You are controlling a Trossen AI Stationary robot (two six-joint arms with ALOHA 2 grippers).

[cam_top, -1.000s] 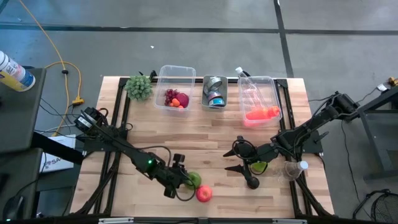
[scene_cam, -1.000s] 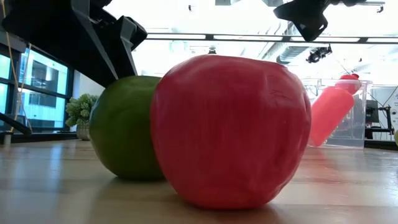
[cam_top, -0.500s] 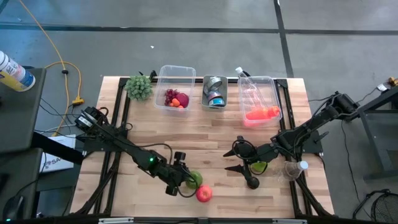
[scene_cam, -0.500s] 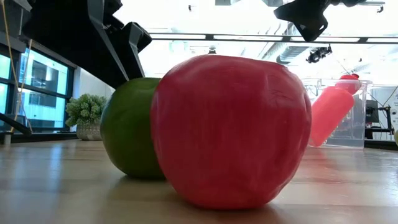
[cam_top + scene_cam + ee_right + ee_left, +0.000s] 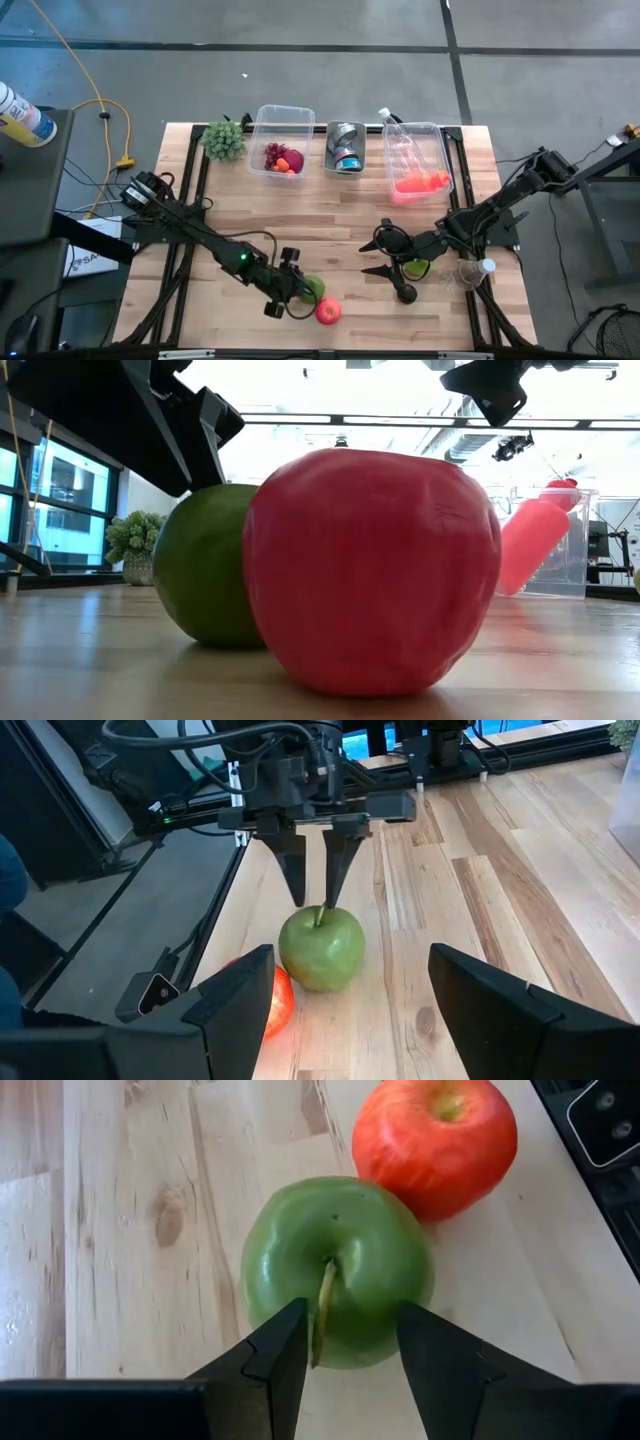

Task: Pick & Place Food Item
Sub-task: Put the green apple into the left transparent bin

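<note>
While the left tool (image 5: 350, 1345) hovers parted over one green apple (image 5: 338, 1265), one red apple (image 5: 435, 1142) touches it

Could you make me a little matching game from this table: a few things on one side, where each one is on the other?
Things:
1. green apple
2. red apple
3. pink bottle
4. left hand

Places:
A. lying in a clear tub at the table's far side
B. right above the green apple's stem, fingers apart
C. at the table's near edge, beside the green apple
D. on the bare wood under the left hand

Pairs: 1-D, 2-C, 3-A, 4-B
</note>
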